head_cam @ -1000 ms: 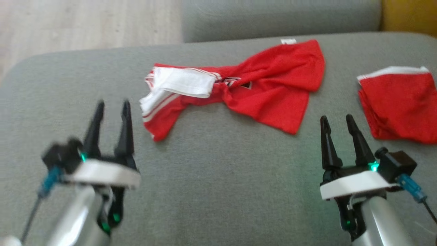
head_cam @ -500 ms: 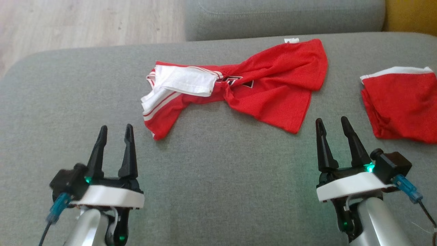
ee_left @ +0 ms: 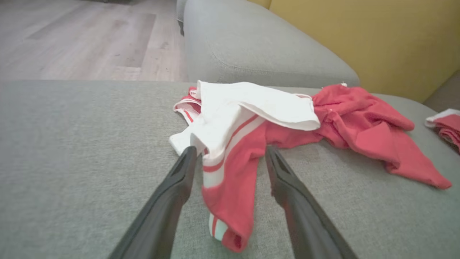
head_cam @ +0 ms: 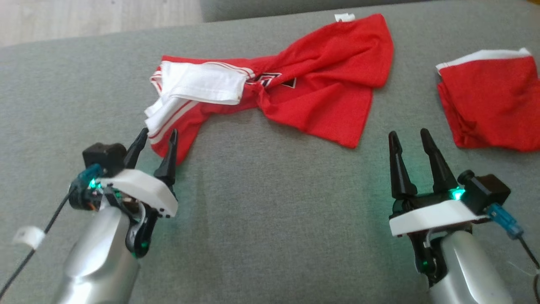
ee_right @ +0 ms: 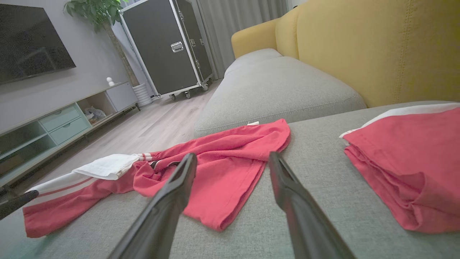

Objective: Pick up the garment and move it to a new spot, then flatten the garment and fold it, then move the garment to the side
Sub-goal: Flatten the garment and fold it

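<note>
The red garment (head_cam: 312, 93) lies twisted on the grey sofa seat (head_cam: 270, 202). Its long axis runs left to right, with the white-striped end pointing toward the left pincer (head_cam: 158, 133), whose spread fingers straddle that end. The right pincer (head_cam: 408, 133) is open and empty, near the garment's right corner.

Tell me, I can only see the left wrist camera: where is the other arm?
Observer: The right gripper is over bare sofa by the right end of the red shirt, not touching it, jaws open.
Operator: What's the red bit at my picture's edge?
Observer: A second red cloth, folded up, lying to the right of that gripper.
Operator: Anything big on the floor?
Observer: A black case on wheels, next to a plant.
</note>
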Tool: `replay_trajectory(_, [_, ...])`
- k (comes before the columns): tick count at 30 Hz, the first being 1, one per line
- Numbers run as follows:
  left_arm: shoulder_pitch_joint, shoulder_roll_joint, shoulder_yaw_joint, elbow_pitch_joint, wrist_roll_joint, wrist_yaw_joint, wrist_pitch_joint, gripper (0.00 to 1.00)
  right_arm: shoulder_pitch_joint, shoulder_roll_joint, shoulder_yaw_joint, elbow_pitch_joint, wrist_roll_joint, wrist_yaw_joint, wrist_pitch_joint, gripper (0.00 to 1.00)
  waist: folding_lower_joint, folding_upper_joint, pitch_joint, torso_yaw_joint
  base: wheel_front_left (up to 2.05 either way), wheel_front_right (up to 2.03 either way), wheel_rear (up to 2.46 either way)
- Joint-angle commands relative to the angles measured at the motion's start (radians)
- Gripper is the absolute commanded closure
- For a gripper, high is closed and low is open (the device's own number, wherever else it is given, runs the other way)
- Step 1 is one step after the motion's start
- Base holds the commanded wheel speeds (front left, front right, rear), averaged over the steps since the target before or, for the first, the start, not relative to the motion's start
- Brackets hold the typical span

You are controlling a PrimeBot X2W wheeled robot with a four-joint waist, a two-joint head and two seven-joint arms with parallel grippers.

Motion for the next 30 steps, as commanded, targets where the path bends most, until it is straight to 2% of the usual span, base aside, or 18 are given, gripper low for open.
replay_trajectory(1, [-0.05, 0.035, 0.02, -0.015, -0.007, -0.005, 0.004, 0.0, -0.031, -0.002, 0.022, -0.035, 0.003, -0.001, -0.011, 0.0, -0.0002, -0.0001, 0.011, -0.012, 0.0, 0.0, 0.0])
replay_trajectory(3, [-0.067, 0.043, 0.002, 0.004, -0.007, -0.008, 0.014, 0.0, -0.036, -0.002, 0.022, -0.035, 0.004, -0.001, -0.011, 0.0, -0.0002, -0.0001, 0.016, -0.02, 0.0, 0.0, 0.0])
replay_trajectory(4, [-0.073, 0.048, -0.012, 0.009, -0.006, -0.01, 0.015, 0.38, -0.037, -0.002, 0.022, -0.035, 0.005, -0.001, -0.011, 0.0, -0.0002, -0.0001, 0.017, -0.023, 0.0, 0.0, 0.0])
replay_trajectory(5, [-0.078, 0.055, -0.027, 0.01, -0.002, -0.012, 0.008, 1.0, -0.038, -0.002, 0.022, -0.034, 0.005, -0.001, -0.011, 0.0, -0.0002, -0.0001, 0.017, -0.025, 0.0, 0.0, 0.0])
replay_trajectory(12, [-0.1, 0.131, -0.128, -0.011, 0.041, -0.015, -0.077, 1.0, -0.037, -0.002, 0.015, -0.019, 0.008, -0.001, -0.011, 0.0, -0.0002, -0.0001, -0.007, -0.028, 0.0, 0.0, 0.0])
replay_trajectory(19, [-0.128, 0.288, -0.256, -0.092, 0.137, -0.015, -0.149, 1.0, -0.032, -0.002, 0.01, 0.001, 0.011, -0.001, -0.011, 0.0, -0.0002, -0.0001, -0.055, -0.007, 0.0, 0.0, 0.0])
replay_trajectory(27, [-0.18, 0.488, -0.558, -0.255, 0.335, -0.015, -0.221, 1.0, -0.021, -0.002, 0.011, 0.022, 0.018, -0.001, -0.011, 0.0, -0.0002, -0.0001, -0.093, 0.024, 0.0, 0.0, 0.0])
replay_trajectory(28, [-0.18, 0.488, -0.558, -0.255, 0.335, -0.015, -0.221, 1.0, -0.021, -0.002, 0.011, 0.022, 0.018, -0.001, -0.011, 0.0, -0.0002, -0.0001, -0.093, 0.024, 0.0, 0.0, 0.0])
replay_trajectory(30, [-0.188, 0.531, -0.655, -0.278, 0.399, -0.015, -0.231, 1.0, -0.017, -0.002, 0.011, 0.026, 0.02, -0.001, -0.011, 0.0, -0.0002, -0.0001, -0.102, 0.031, 0.0, 0.0, 0.0])
